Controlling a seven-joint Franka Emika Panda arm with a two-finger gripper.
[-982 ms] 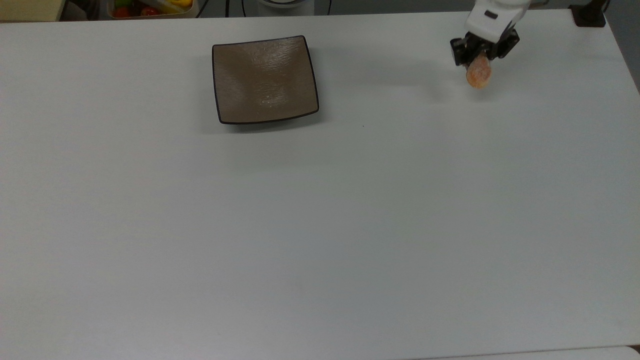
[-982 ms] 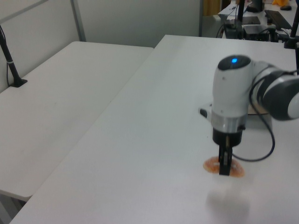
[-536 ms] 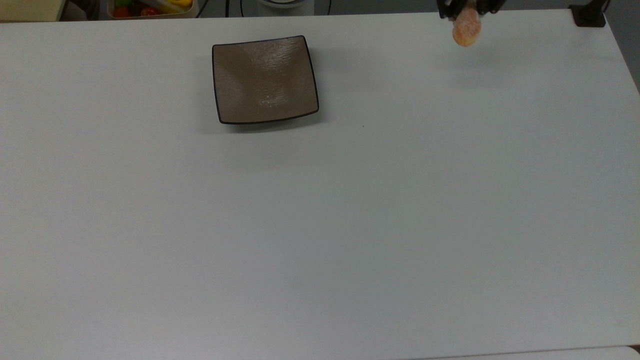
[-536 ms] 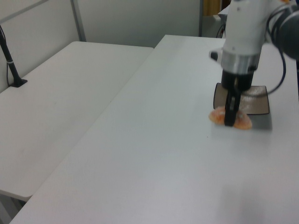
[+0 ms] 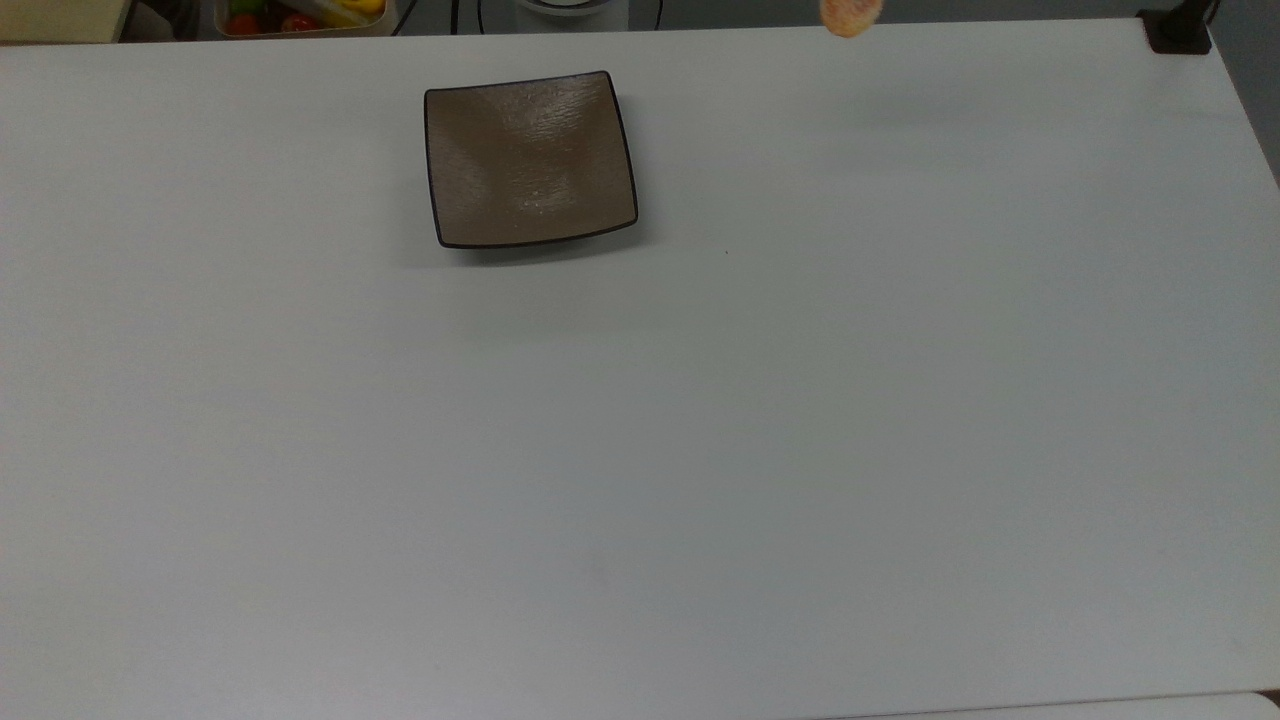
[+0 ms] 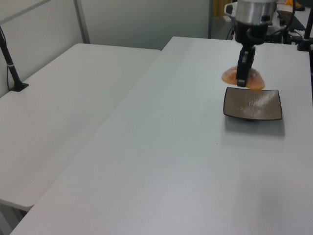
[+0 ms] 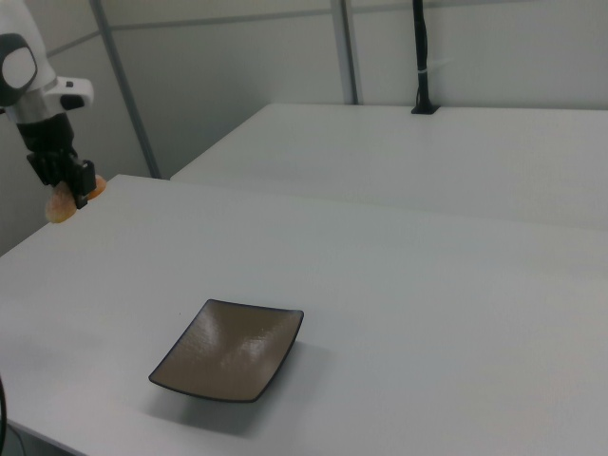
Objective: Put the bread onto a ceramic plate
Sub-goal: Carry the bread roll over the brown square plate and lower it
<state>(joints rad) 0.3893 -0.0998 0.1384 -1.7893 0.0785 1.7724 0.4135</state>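
Left view puts the end effector (image 6: 241, 77) up in the air beyond the far edge of the ceramic plate (image 6: 253, 104), its dark fingers (image 6: 241, 73) closed across the middle of the bread (image 6: 254, 78), so that an orange-brown lobe sticks out on either side of them. Right view has the same pinch at its left edge, the roll (image 7: 63, 208) hanging just below the fingertips and well clear of the table (image 7: 399, 285).

My judgement is that the bread is light and soft, with a dusty sugared crust: a firm squeeze would dent it, and crumbs or sugar may shed when it is let go. Gripping across the narrow waist, as now, seems the sensible hold, since it keeps both ends balanced.

In the top view, the bread (image 5: 850, 15) sits at the upper border, well to the right of the plate (image 5: 530, 160), which lies bare and flat on the table (image 5: 640, 450). Carrying is under way; I think a sideways move to above the plate's shallow dip, then a gentle lowering, is what remains.
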